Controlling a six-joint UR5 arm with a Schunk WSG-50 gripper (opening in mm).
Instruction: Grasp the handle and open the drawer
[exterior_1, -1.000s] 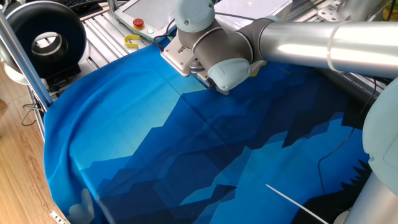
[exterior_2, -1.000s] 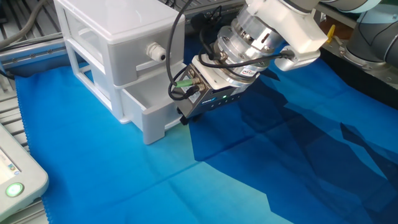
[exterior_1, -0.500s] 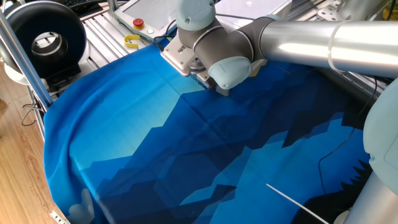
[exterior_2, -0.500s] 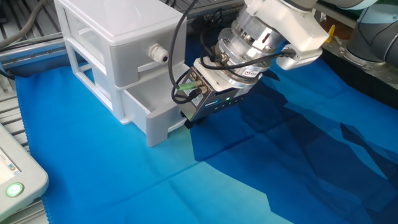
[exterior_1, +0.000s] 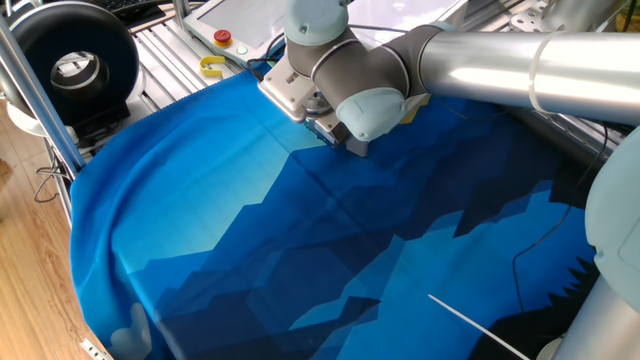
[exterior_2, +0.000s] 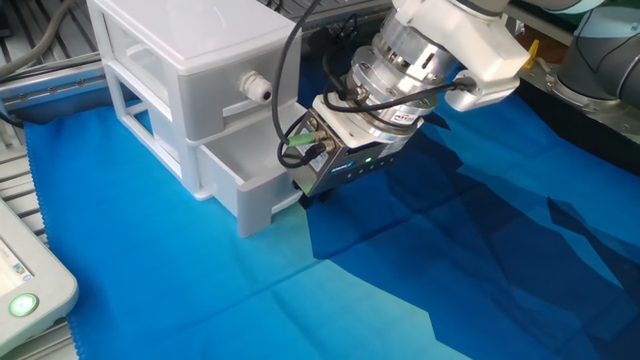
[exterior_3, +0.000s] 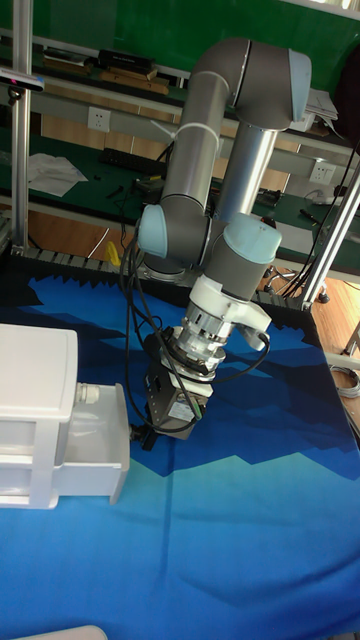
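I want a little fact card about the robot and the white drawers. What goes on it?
cabinet: white, two drawers, on a blue cloth
top drawer: shut, pale knob
bottom drawer: pulled partly out
tool: low at the bottom drawer's front
handle: hidden by the tool
tool's grip: cannot tell
arm: reaches down from above

white drawer (exterior_2: 248, 172) partly open; handle hidden
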